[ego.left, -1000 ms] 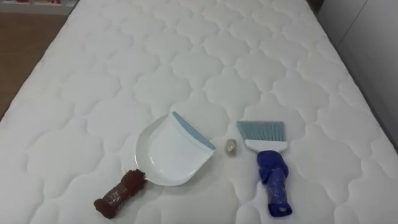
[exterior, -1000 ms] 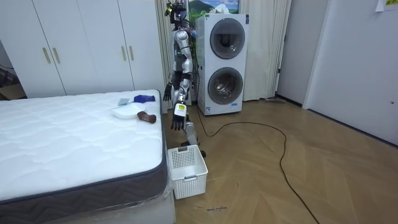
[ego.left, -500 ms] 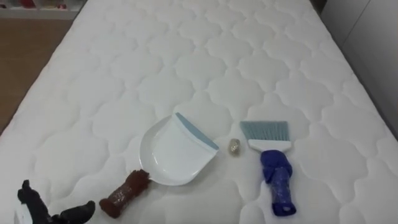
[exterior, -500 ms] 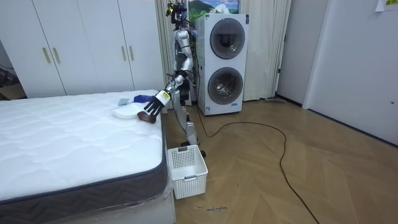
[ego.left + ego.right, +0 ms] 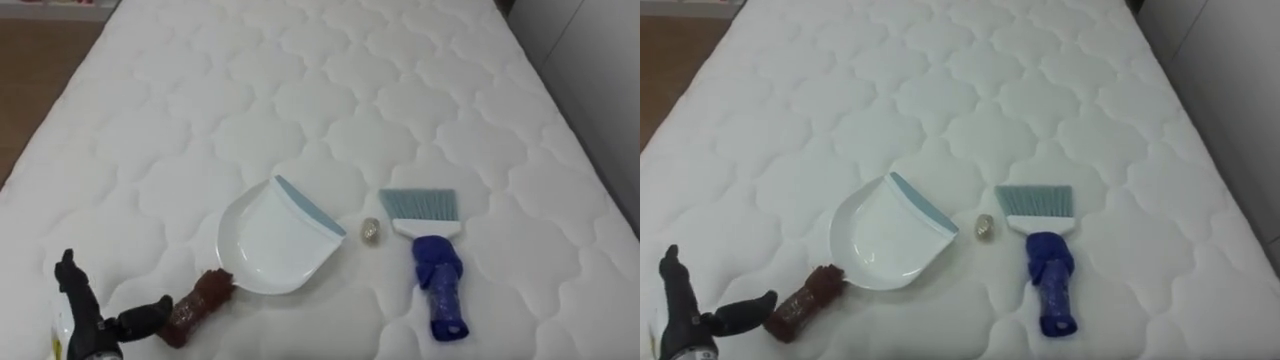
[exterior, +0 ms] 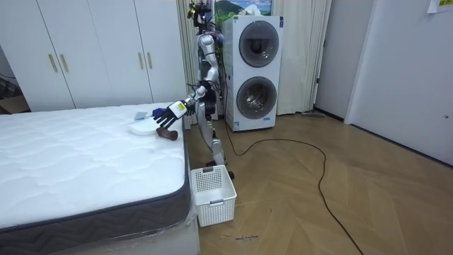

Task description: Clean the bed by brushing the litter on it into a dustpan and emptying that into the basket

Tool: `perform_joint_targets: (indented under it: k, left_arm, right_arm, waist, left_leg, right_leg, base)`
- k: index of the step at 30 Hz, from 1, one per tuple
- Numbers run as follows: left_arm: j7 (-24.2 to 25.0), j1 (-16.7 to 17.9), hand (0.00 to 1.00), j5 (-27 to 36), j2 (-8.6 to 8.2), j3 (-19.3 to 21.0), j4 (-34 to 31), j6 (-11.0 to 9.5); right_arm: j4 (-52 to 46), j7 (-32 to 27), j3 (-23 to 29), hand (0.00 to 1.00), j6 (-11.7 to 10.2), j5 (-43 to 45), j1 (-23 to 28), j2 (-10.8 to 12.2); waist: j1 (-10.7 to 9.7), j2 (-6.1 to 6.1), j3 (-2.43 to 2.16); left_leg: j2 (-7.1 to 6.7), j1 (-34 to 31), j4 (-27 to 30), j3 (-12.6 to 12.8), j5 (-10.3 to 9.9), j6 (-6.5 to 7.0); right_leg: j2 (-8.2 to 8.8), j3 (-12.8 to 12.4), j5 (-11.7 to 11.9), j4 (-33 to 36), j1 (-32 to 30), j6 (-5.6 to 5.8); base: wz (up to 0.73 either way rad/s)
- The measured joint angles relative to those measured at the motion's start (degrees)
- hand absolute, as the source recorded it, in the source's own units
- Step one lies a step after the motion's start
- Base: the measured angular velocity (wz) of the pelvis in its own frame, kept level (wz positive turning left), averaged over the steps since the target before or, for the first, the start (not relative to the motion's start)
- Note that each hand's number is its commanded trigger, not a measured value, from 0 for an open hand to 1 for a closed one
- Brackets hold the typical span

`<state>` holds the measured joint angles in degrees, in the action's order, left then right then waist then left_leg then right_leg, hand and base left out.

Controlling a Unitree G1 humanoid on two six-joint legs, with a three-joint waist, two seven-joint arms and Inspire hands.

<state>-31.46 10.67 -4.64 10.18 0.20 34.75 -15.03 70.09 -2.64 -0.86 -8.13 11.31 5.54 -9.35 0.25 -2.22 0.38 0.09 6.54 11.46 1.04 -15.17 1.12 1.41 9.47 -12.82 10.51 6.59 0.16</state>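
Note:
A white dustpan (image 5: 268, 240) with a blue-grey lip lies on the white quilted mattress (image 5: 330, 90). Its brown handle (image 5: 198, 301) points to the lower left. To its right lies a hand brush (image 5: 433, 262) with a blue handle and pale blue bristles. A small crumpled scrap (image 5: 369, 231) sits between the pan's lip and the bristles. My left hand (image 5: 88, 318) is open at the lower left, fingers straight up and thumb stretched out to the brown handle's end. In the room view my left hand (image 6: 168, 113) reaches over the bed's corner, and my right hand (image 6: 192, 106) stays low by my body.
I stand at the bed's side, next to stacked washing machines (image 6: 255, 71). A white plastic basket (image 6: 212, 193) sits on the wooden floor by the bed's corner. White wardrobes (image 6: 92, 57) line the far wall. Wooden floor (image 5: 35, 70) shows along the mattress's left edge.
My left hand has risen higher over the mattress and closed in on the brown handle, thumb now at its end. The dustpan, brush and scrap have not moved; the view shifted slightly.

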Motion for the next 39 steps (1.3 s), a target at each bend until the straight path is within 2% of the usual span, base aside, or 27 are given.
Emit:
perform_joint_targets:
  k: [10,13,18,22,23,24,25,26,27,28,29,30,31,32,35,38,39]
  left_arm:
    - [3.4,-2.1,0.0,-1.8,0.03,-2.3,0.2,0.0]
    - [4.2,-4.1,0.0,-1.9,0.03,-3.2,2.2,-0.1]
    - [6.0,-7.6,0.0,-1.8,0.04,-4.4,6.2,-0.1]
    - [7.2,-9.6,0.0,-1.9,0.08,-7.0,8.5,-0.1]
    - [7.5,-10.4,0.0,-1.9,0.1,-7.4,9.5,-0.1]
    - [8.2,-12.4,0.0,-1.6,-0.06,-8.2,11.3,-0.1]
    - [8.6,-13.8,0.0,-1.6,-0.14,-9.2,12.0,-0.1]
    - [9.4,-16.3,0.0,-1.8,-0.01,-11.3,12.1,-0.3]
    - [9.3,-17.0,0.0,-1.8,0.07,-11.7,12.0,-0.6]
    - [9.3,-17.1,0.0,-1.8,0.07,-11.8,12.2,-0.6]
    - [9.2,-17.5,0.0,-1.7,0.24,-11.7,13.3,-0.6]
    - [9.0,-18.1,0.0,-1.6,0.34,-11.6,14.4,-0.5]
    - [9.0,-18.2,0.0,-1.5,0.59,-11.5,14.8,-0.6]
    - [9.2,-18.8,0.0,-1.0,0.29,-11.3,16.9,-0.5]
    - [9.6,-21.3,0.0,-1.2,-0.35,-11.3,19.7,-0.6]
    - [9.8,-23.8,0.0,-1.5,-0.47,-11.2,22.6,-0.6]
    - [9.8,-24.0,0.0,-1.9,-0.45,-11.2,22.9,-0.6]
  right_arm:
    - [1.5,0.9,-3.1,0.0,0.0,-2.3,-3.1,0.0]
    - [2.5,1.0,-3.8,0.0,0.2,-2.7,-4.5,-0.1]
    - [3.8,1.6,-4.8,0.0,0.2,-2.7,-6.7,-0.4]
    - [3.9,0.9,-6.7,0.0,0.2,-2.7,-8.3,-0.9]
    - [4.0,0.5,-7.6,0.0,0.2,-2.8,-8.8,-0.9]
    - [4.2,0.1,-8.6,0.0,0.2,-3.3,-8.8,-0.9]
    - [4.6,0.1,-8.6,0.0,0.2,-3.8,-8.7,-1.1]
    - [6.2,0.2,-8.3,0.0,0.3,-4.2,-9.0,-1.3]
    - [7.3,0.3,-8.3,0.0,0.5,-4.3,-9.2,-1.4]
    - [7.7,0.3,-8.4,0.0,0.5,-4.4,-9.9,-1.5]
    - [8.4,0.3,-8.5,0.0,0.9,-4.9,-11.1,-1.6]
    - [8.5,0.0,-9.3,0.0,1.3,-4.8,-11.9,-1.8]
    - [8.2,-0.2,-9.3,0.0,1.2,-4.6,-12.3,-1.7]
    - [7.9,-1.0,-9.3,0.0,1.3,-4.1,-13.1,-2.0]
    - [8.0,-1.8,-11.0,0.0,1.9,-3.8,-13.6,-1.8]
    - [8.0,-1.5,-11.6,0.0,2.0,-4.5,-14.4,-1.8]
    - [8.0,-1.6,-11.8,0.0,2.0,-5.0,-14.7,-1.8]
  waist:
    - [0.1,0.27,0.06]
    - [0.0,0.63,0.35]
    - [-0.5,0.99,0.34]
    - [-0.8,1.97,0.25]
    - [-1.7,1.65,0.39]
    - [-2.6,0.37,0.97]
    - [-2.8,0.37,1.0]
    - [-2.5,0.49,0.84]
    - [-0.3,0.24,0.73]
    - [0.3,0.23,0.78]
    - [1.5,0.52,0.95]
    - [1.8,1.5,1.39]
    - [1.6,1.68,1.55]
    - [-0.1,2.72,1.56]
    - [-1.6,2.87,1.7]
    - [-1.8,2.65,2.0]
    - [-2.1,2.87,2.27]
  left_leg:
    - [0.02,-2.3,0.3,-0.1,0.0,0.0]
    - [0.03,-3.1,0.3,-0.1,0.0,0.05]
    - [0.06,-5.8,0.9,-0.2,0.0,0.05]
    - [-0.02,-7.4,2.0,-2.7,0.0,0.06]
    - [-0.68,-10.0,5.5,-1.8,0.0,0.03]
    - [-2.07,-14.5,8.0,0.2,-0.4,0.24]
    - [-2.7,-17.1,6.3,0.3,0.5,0.45]
    - [-3.11,-21.6,3.8,1.5,7.2,2.59]
    - [-2.65,-21.8,4.1,4.6,8.2,2.87]
    - [-2.54,-21.7,4.2,4.8,8.2,2.88]
    - [-2.31,-21.4,4.2,3.3,8.2,2.88]
    - [-1.75,-21.2,4.2,-0.8,8.1,2.67]
    - [-1.75,-21.1,4.1,-1.6,8.0,2.47]
    - [-1.67,-20.8,4.0,-1.3,7.9,2.08]
    - [-0.91,-20.4,3.9,1.8,7.7,1.83]
    - [-0.43,-20.8,4.4,2.4,6.6,1.65]
    - [-0.44,-21.6,5.3,2.4,6.4,1.7]
  right_leg:
    - [0.02,0.0,0.0,0.2,-2.4,-0.03]
    - [0.03,0.0,0.0,0.4,-3.7,-0.03]
    - [-0.04,-0.3,0.1,0.7,-5.8,-0.16]
    - [-0.05,-1.6,0.2,3.6,-8.9,-0.29]
    - [1.04,-3.1,0.4,2.8,-8.5,-0.49]
    - [2.54,-9.2,0.4,1.7,-8.2,-0.43]
    - [2.92,-11.0,0.4,1.6,-8.5,-0.39]
    - [3.5,-11.4,-0.3,2.9,-10.5,0.76]
    - [3.8,-9.9,-0.7,4.2,-12.6,2.42]
    - [3.93,-8.5,-0.7,4.3,-13.1,2.75]
    - [3.34,-6.2,-0.5,3.9,-14.6,2.6]
    - [2.22,-5.4,1.3,1.7,-16.8,0.98]
    - [2.0,-4.9,3.5,0.1,-17.7,0.8]
    - [1.96,-3.3,7.0,0.5,-17.7,0.18]
    - [1.7,-1.7,6.9,1.5,-18.0,-0.02]
    - [1.33,-1.0,6.5,3.4,-19.4,-0.61]
    - [1.27,-0.6,6.4,3.9,-19.8,-0.66]
  base:
    - [-0.01]
    - [-0.01]
    - [-0.01]
    - [-0.17]
    - [0.39]
    - [0.67]
    - [0.9]
    - [0.44]
    - [0.07]
    - [-0.57]
    - [-0.68]
    - [-0.7]
    - [-0.36]
    - [-0.08]
    - [-0.06]
    - [-0.12]
    - [0.0]
